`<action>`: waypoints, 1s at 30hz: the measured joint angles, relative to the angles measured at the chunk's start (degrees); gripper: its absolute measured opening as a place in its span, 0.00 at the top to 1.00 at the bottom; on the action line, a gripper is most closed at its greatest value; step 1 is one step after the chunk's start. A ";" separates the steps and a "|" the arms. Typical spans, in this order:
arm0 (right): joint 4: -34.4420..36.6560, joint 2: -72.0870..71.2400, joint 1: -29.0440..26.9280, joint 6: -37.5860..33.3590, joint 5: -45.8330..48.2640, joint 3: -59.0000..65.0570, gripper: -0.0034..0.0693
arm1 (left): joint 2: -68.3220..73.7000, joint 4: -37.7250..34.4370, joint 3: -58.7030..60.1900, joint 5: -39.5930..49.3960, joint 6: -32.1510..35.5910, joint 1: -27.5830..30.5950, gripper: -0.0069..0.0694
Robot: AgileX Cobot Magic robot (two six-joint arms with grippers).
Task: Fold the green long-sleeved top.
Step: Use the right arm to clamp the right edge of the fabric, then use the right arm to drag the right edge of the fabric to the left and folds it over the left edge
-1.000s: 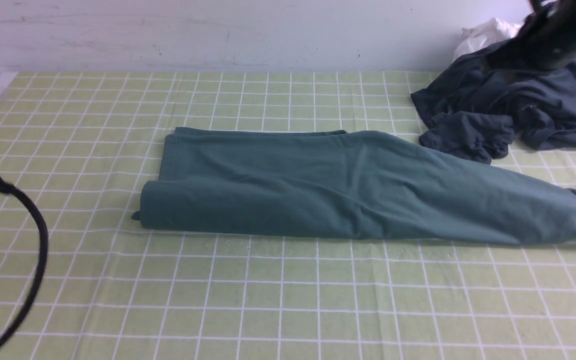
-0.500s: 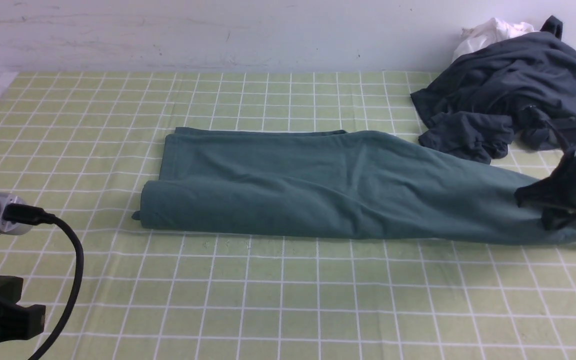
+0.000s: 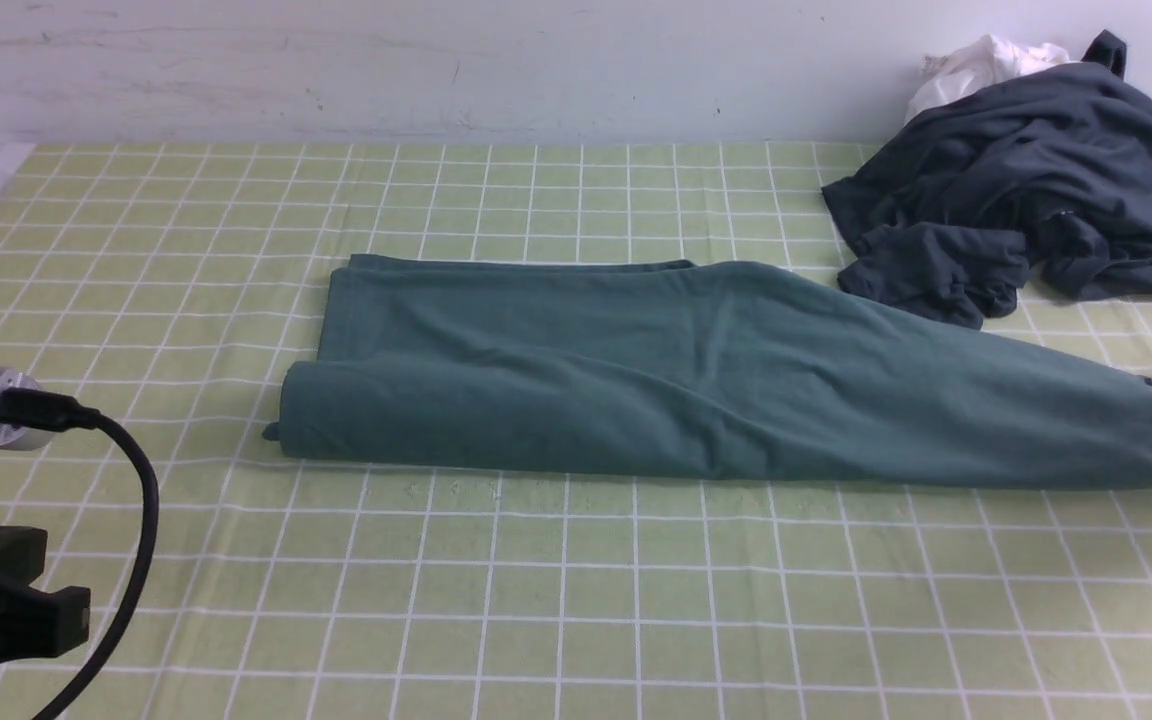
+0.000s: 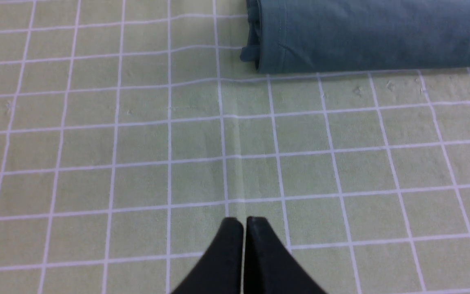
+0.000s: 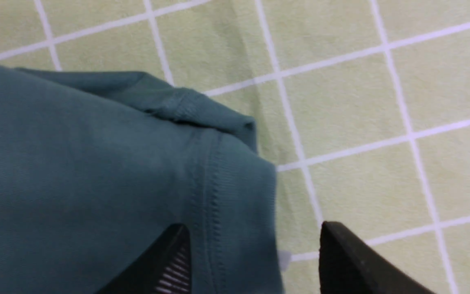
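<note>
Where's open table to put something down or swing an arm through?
Free: the wide strip of tablecloth on the near side of the green top, and the band behind it up to the wall, left of the dark garment. Crowded: the far right corner, where that garment and a white cloth pile up.

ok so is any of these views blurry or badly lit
Front view: even, soft light, no glare, only a thin shadow under the top. Left wrist view: sharp, grid lines crisp, the shut left end effector just a dark shape. Right wrist view: softest, very close to the top's stitched edge, the open right end effector slightly out of focus.
</note>
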 joint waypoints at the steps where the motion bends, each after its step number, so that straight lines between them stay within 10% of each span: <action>1: 0.63 0.20 -0.08 -0.39 -0.11 0.00 0.39 | 0.00 -0.07 0.00 -0.29 0.00 0.00 0.91; 11: 5.49 5.96 -0.29 -2.03 -4.77 0.00 0.41 | 0.00 -0.85 0.00 -0.65 0.00 0.00 0.91; 20: 8.77 4.07 -0.91 -13.93 -0.67 -0.75 0.89 | 0.00 -0.85 0.00 -0.65 0.00 0.00 0.91; 30: 6.43 -5.17 -3.66 -11.90 12.53 -20.16 0.92 | 0.00 -1.11 0.00 -0.59 0.00 0.00 0.91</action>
